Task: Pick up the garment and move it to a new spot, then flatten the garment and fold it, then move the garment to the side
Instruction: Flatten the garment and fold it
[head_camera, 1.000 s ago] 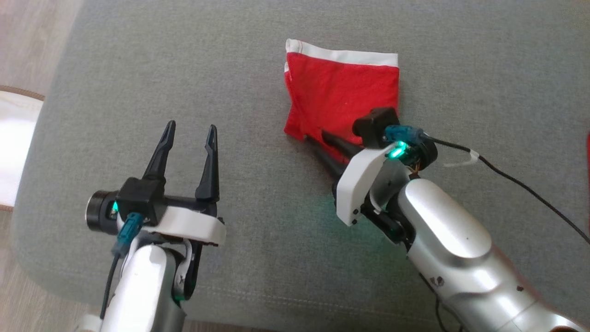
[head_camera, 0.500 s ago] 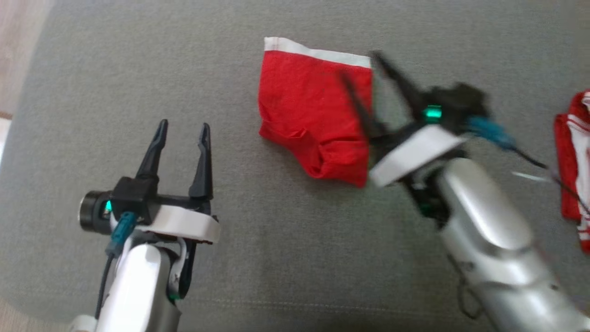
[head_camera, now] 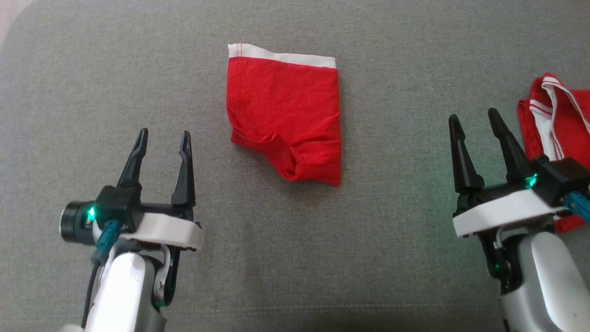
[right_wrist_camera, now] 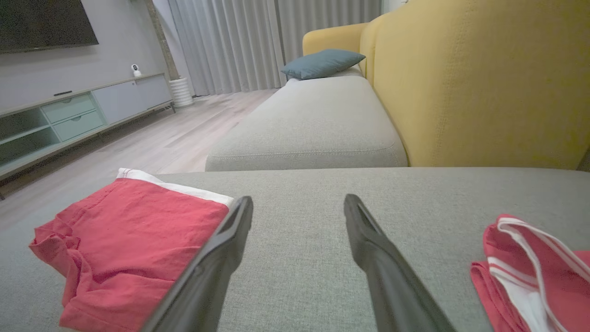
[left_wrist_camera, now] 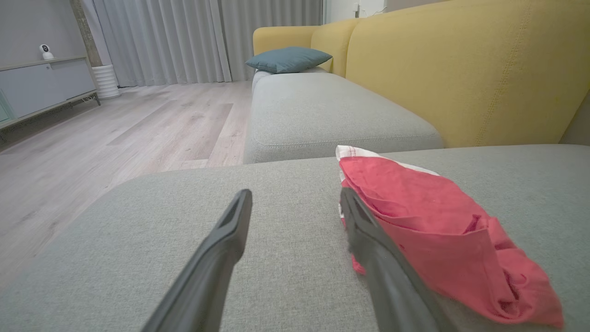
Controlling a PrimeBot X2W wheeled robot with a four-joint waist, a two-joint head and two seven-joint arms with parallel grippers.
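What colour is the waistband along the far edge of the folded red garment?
White. The waistband of the folded red cloth garment shows best in the head view.

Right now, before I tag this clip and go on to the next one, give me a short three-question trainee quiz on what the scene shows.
1. True or false: the right hand grips the folded red garment.
2. In the head view, the garment's white waistband runs along which edge? A) nearest the robot B) farthest from the robot C) its left side
3. What lies on the grey cushion beside the right hand, on its outer side?
Key: 1 false, it stands open and apart from the garment. 2 B. 3 a second red garment with white stripes.
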